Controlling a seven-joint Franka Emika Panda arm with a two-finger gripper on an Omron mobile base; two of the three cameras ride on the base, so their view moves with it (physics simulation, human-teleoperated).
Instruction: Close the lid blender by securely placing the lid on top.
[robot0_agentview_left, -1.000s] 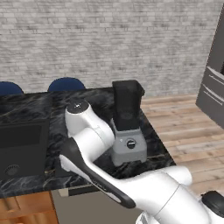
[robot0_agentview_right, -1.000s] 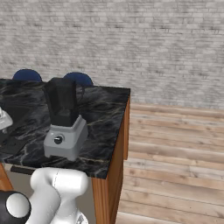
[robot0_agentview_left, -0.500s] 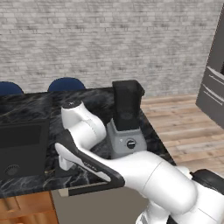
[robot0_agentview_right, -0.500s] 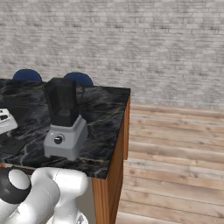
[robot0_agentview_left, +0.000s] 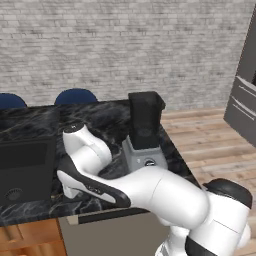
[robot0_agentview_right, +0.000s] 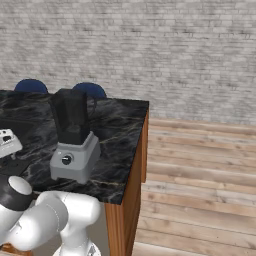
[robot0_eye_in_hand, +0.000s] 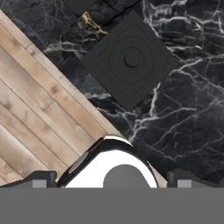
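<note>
One small flat square lid (robot0_eye_in_hand: 130, 60), dark grey-black w/ concentric ridges and a round centre knob, lies flat on the black white-veined marble counter (robot0_eye_in_hand: 188, 118), seen from above in hand view. It sits near the counter edge, beyond which runs light wood plank floor (robot0_eye_in_hand: 30, 100). Nothing touches the lid.

Gripper (robot0_eye_in_hand: 112, 179): two dark finger tips (robot0_eye_in_hand: 41, 178) stand wide apart at the bottom of hand view, nothing between them; claw empty, above the counter and short of the lid.

Blender (robot0_agentview_left: 145, 134): light grey boxy base w/ round black knob on front, tall squarish black jar on top. Upright on the counter (robot0_agentview_left: 107, 117), near its right end in left base view. Jar top looks uncovered in right base view (robot0_agentview_right: 72, 135).

Ref. blender: white arm bends low across the counter front, left of the blender in left base view. Large black sink w/ round drain set into the counter further left of the blender. Two blue chair backs (robot0_agentview_right: 90, 90) behind the counter, in front of a grey brick wall (robot0_agentview_right: 165, 45). Small white object (robot0_agentview_right: 7, 142) left of the blender in right base view; cannot tell what it is.
</note>
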